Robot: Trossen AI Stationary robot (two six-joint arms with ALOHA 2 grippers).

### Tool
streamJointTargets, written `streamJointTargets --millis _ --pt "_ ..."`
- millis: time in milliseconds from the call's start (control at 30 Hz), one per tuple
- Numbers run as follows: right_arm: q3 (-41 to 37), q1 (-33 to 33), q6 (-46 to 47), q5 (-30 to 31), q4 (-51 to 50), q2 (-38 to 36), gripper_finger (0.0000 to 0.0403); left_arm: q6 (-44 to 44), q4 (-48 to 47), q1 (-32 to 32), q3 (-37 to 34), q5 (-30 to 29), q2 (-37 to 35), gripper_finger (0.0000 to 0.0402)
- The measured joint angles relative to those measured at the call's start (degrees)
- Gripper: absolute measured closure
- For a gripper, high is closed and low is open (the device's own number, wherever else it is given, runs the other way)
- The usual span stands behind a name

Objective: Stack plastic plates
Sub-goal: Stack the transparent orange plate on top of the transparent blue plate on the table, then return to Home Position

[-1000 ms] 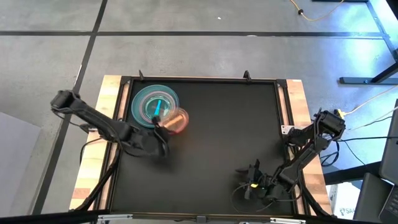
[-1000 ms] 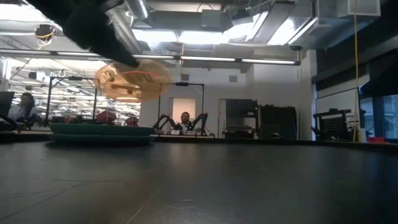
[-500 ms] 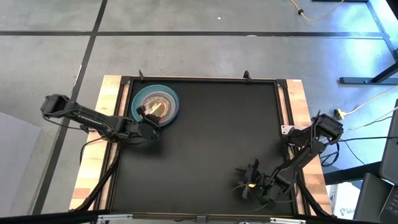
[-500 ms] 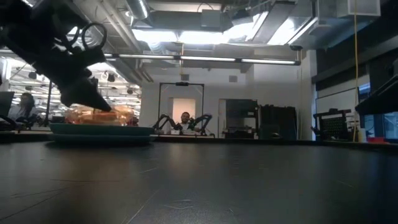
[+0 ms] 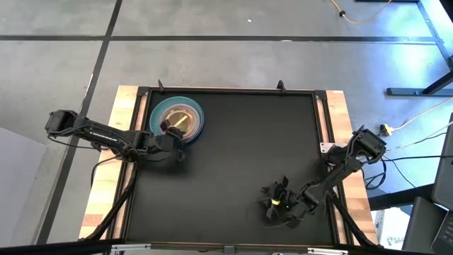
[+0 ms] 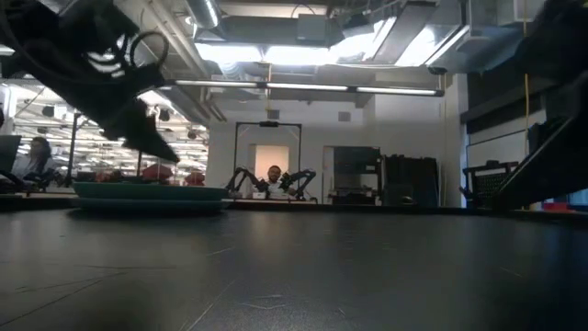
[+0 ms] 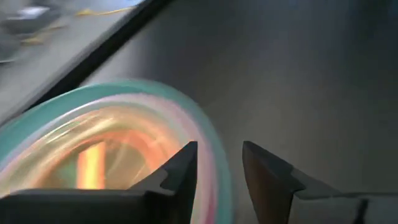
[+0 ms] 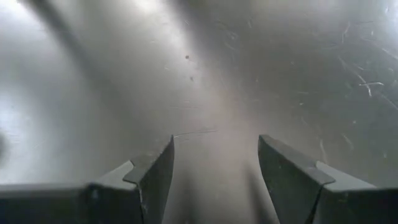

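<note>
The plastic plates [image 5: 177,118] sit as one stack at the table's far left. A teal plate is at the bottom, and pale pink and translucent orange ones [image 7: 106,149] lie inside it. In the low view the stack [image 6: 147,193] rests flat on the black tabletop. My left gripper [image 5: 170,132] hovers open just above the stack's near rim. In its wrist view the rim runs under the gap between its fingers [image 7: 219,180]. My right gripper [image 5: 278,205] stands open low over the table's near right part, with nothing between its fingers [image 8: 214,174].
The black tabletop [image 5: 255,149] spreads bare between the stack and my right arm. A raised frame with wooden side rails [image 5: 113,170] borders it. Beyond the far edge, the low view shows a person seated at other robot arms [image 6: 273,179].
My left gripper carried the orange plate from beside the stack's right side to over the stack and lowered it in. The plate now lies in the stack, and the gripper stands a little above it, apart from it. My right gripper has shifted slightly toward the table's left.
</note>
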Motion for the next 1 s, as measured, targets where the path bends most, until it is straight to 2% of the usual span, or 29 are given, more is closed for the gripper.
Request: streamJointTargets --millis 200,333,500,567,700,833,1000 --pt "0.0 -3.0 -7.1 -1.2 -0.3 -0.9 0.0178 3.0 9.2 -1.0 0.1 13.8 0.0 0.0281" --pt "0.0 -8.0 -19.0 -1.2 -3.4 -4.3 0.0178 7.4 13.9 -1.0 0.1 16.9 0.0 0.0282" --pt "0.0 -19.2 -31.5 -2.8 -8.1 -9.3 0.0178 13.6 19.4 -1.0 0.1 19.1 0.0 0.0282" --pt "0.0 -24.3 -37.2 -6.5 -7.6 -10.3 0.0178 15.5 20.8 -0.8 0.1 19.1 0.0 0.0283" --pt "0.0 -34.9 -46.3 -19.5 -4.1 -10.5 0.0193 17.7 21.2 1.7 -0.2 19.3 0.0 0.0295" --pt "0.0 -43.5 -51.6 -30.0 -1.0 -10.6 0.0233 18.2 24.5 4.9 -2.2 22.4 0.0 0.0330" --pt "0.0 -48.6 -55.5 -36.9 -3.6 -13.4 0.0297 18.2 30.7 7.9 -6.2 29.3 -0.6 0.0383"
